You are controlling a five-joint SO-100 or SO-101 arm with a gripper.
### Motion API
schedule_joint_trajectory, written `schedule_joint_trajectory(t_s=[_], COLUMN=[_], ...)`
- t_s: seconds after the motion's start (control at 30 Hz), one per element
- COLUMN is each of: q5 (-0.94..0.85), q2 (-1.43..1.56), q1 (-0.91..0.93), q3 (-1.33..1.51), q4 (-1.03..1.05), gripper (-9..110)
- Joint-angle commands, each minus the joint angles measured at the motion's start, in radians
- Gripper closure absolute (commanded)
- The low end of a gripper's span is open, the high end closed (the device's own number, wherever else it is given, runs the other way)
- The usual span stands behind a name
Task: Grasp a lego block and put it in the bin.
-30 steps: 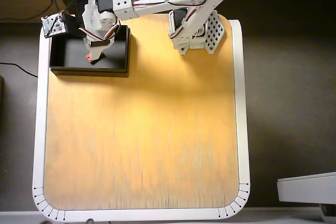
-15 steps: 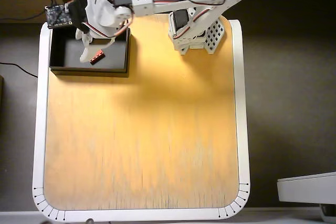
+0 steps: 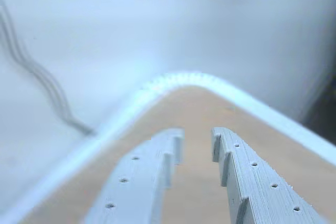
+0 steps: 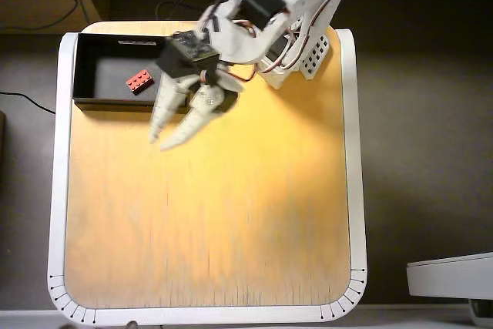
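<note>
In the overhead view the red lego block (image 4: 139, 81) lies on the floor of the black bin (image 4: 87, 67) at the table's far left corner. My white gripper (image 4: 160, 142) hangs over the wooden table just in front of the bin, its tips pointing toward the near left, motion-blurred. Its fingers stand slightly apart with nothing between them. In the wrist view the gripper (image 3: 197, 141) shows two white fingers (image 3: 239, 174) with a gap, above the table's rounded white-rimmed corner. The block and the bin are out of the wrist view.
The wooden table (image 4: 231, 213) has a white rim with rounded corners. The arm's base and cables (image 4: 296, 44) sit at the far edge. A dark cable (image 3: 42, 77) runs over the floor beyond the table corner. A white object (image 4: 454, 275) stands off the table at lower right.
</note>
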Motion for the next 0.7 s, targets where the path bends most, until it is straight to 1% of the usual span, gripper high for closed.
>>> schedule_joint_trajectory(t_s=[0.0,0.17,0.43,0.53,0.67], q5=[-0.012,0.044,0.147,0.144,0.138], q2=[0.074,0.120,0.296,0.342,0.434], q1=[-0.196,-0.383,-0.604,-0.660,-0.686], q3=[-0.031,0.037,0.367,0.468,0.626], q4=[-0.040,-0.040,-0.041,-0.041,-0.041], gripper=[101,101,101,101,101])
